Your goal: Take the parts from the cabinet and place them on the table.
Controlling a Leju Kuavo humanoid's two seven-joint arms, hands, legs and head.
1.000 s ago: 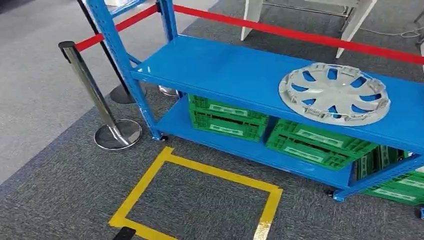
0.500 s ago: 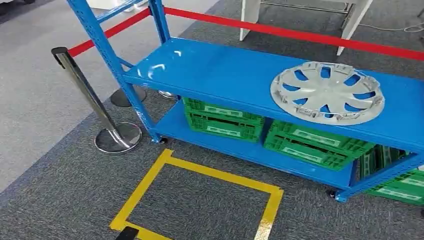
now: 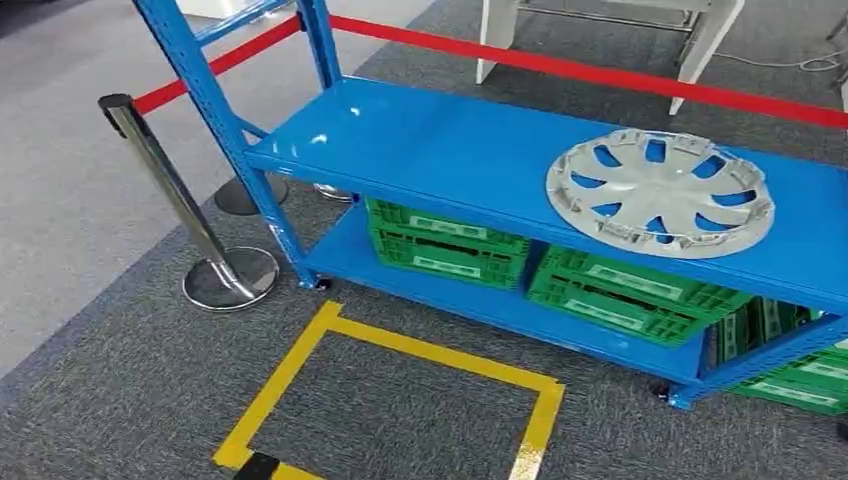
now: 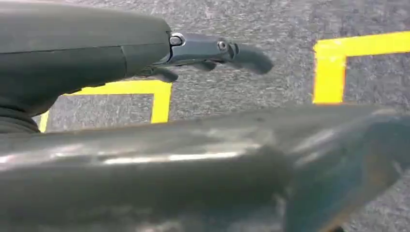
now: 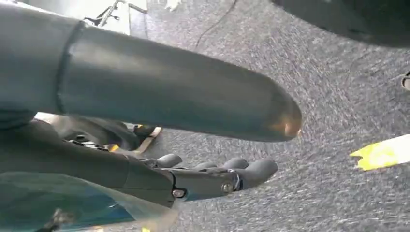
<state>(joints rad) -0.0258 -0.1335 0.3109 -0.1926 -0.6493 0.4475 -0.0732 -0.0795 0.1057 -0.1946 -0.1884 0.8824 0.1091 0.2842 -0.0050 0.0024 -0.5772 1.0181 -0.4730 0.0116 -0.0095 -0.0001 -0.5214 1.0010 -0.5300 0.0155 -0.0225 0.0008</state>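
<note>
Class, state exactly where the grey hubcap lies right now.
In the head view, the hubcap lies flat on the blue rack's upper shelf, toward its right, above the green crates.

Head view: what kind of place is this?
Probably a workshop or roped-off test area: a blue rack holding a hubcap, green crates beneath, yellow floor tape and a barrier post.

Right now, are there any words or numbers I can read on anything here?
No text can be read.
Green crates: pale label strips on their sides, too small and blurred to read.
Hubcap: no lettering to be seen.
Blue shelf, red belt, yellow floor tape: plain, no writing.
</note>
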